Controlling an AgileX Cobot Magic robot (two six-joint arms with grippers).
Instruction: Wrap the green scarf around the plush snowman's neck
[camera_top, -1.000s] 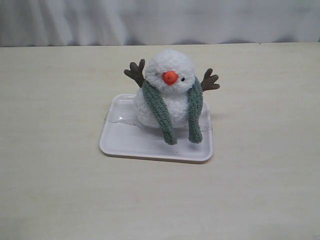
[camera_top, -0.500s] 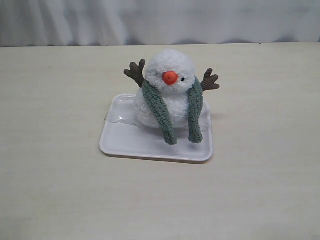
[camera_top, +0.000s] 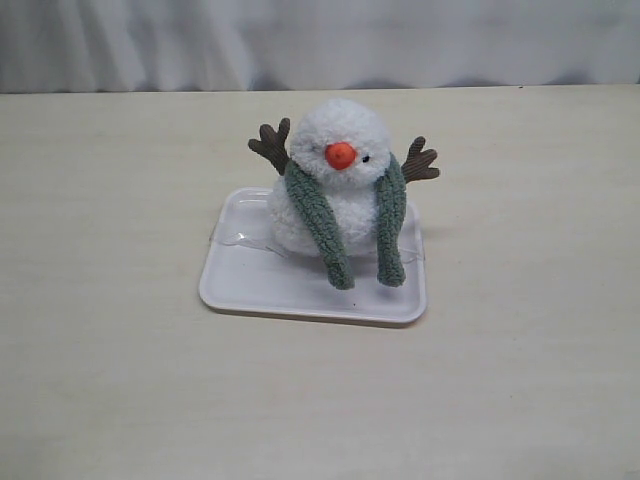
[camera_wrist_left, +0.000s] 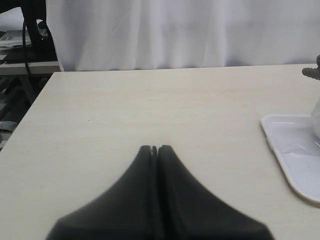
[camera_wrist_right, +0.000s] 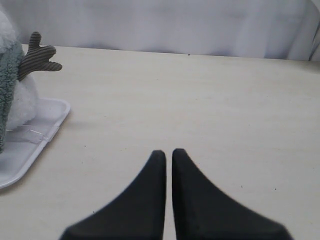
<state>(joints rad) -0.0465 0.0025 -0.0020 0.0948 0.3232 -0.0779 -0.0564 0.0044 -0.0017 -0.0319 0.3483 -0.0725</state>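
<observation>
The plush snowman (camera_top: 340, 185) sits upright on a white tray (camera_top: 260, 280) in the middle of the table. The green scarf (camera_top: 318, 222) lies around its neck, and both ends hang down its front onto the tray. Neither arm shows in the exterior view. My left gripper (camera_wrist_left: 155, 148) is shut and empty over bare table, with the tray's corner (camera_wrist_left: 290, 150) off to one side. My right gripper (camera_wrist_right: 169, 152) is shut with only a thin slit between its fingers, holding nothing. The snowman's brown twig arm (camera_wrist_right: 37, 56) and a strip of scarf (camera_wrist_right: 7, 80) lie at the edge of the right wrist view.
A pale wooden table (camera_top: 120, 380) stretches all around the tray. A white curtain (camera_top: 320, 40) hangs behind the far edge. The left wrist view catches dark equipment and cables (camera_wrist_left: 30, 30) beyond the table's corner.
</observation>
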